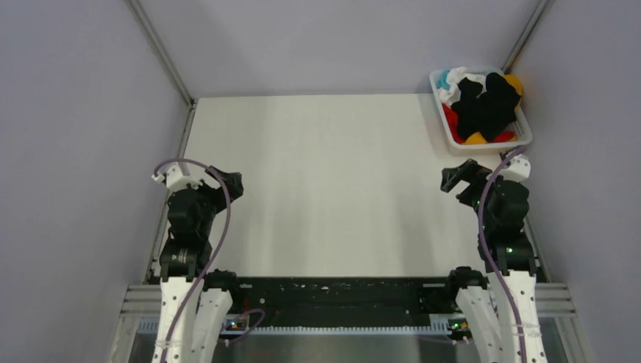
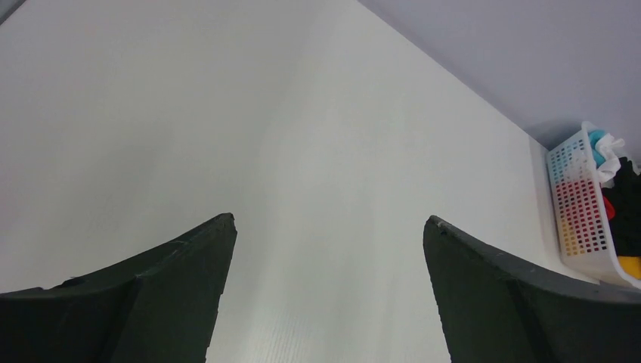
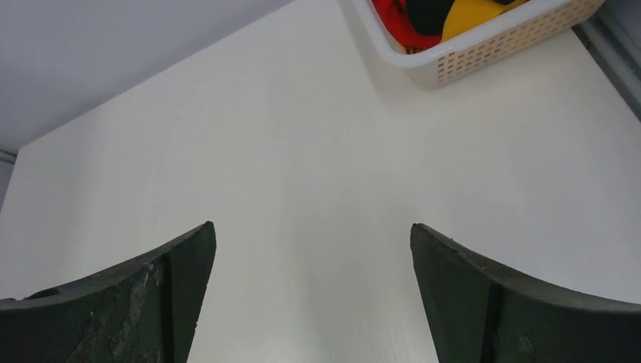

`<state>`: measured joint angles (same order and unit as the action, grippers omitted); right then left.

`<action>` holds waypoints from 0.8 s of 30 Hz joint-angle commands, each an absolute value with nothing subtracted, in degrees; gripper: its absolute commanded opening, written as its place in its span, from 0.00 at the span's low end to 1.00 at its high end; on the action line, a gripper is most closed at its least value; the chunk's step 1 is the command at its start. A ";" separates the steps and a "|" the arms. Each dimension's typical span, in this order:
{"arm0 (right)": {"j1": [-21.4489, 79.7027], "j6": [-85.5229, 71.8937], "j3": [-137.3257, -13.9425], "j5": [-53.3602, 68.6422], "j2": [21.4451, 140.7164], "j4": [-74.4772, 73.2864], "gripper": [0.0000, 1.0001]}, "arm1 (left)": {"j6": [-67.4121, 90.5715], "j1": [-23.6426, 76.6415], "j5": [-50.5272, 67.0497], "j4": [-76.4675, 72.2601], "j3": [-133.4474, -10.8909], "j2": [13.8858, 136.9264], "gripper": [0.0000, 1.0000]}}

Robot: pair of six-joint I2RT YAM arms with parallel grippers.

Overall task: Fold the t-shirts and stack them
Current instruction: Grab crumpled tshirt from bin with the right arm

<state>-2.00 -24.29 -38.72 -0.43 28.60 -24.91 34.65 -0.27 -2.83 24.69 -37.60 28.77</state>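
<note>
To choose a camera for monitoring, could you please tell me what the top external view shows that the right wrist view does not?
Only the top external view shows the left gripper and the whole basket, including the white t-shirt and light blue t-shirt. Only the right wrist view shows the right gripper close up, fingers spread wide with nothing between them. Both show the table, part of the basket, and the red t-shirt, orange-yellow t-shirt and black t-shirt in it.
</note>
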 commanded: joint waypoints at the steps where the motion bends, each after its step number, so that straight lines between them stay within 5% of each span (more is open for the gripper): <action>1: -1.72 -24.14 -41.96 0.46 31.22 -23.38 0.99 | 35.40 -0.26 -3.91 22.50 -37.44 26.78 0.99; 4: -1.73 -19.47 -43.94 4.41 36.46 -19.13 0.99 | 35.50 -0.26 -4.21 22.80 -37.66 27.59 0.99; 8: -1.79 -20.77 -51.08 -4.68 48.25 -17.39 0.99 | 35.93 -0.26 -3.75 21.88 -37.56 28.96 0.99; 24: -10.19 -12.81 -98.97 -14.17 107.02 -20.51 0.95 | 34.85 -0.26 -5.83 16.15 -36.31 34.50 0.99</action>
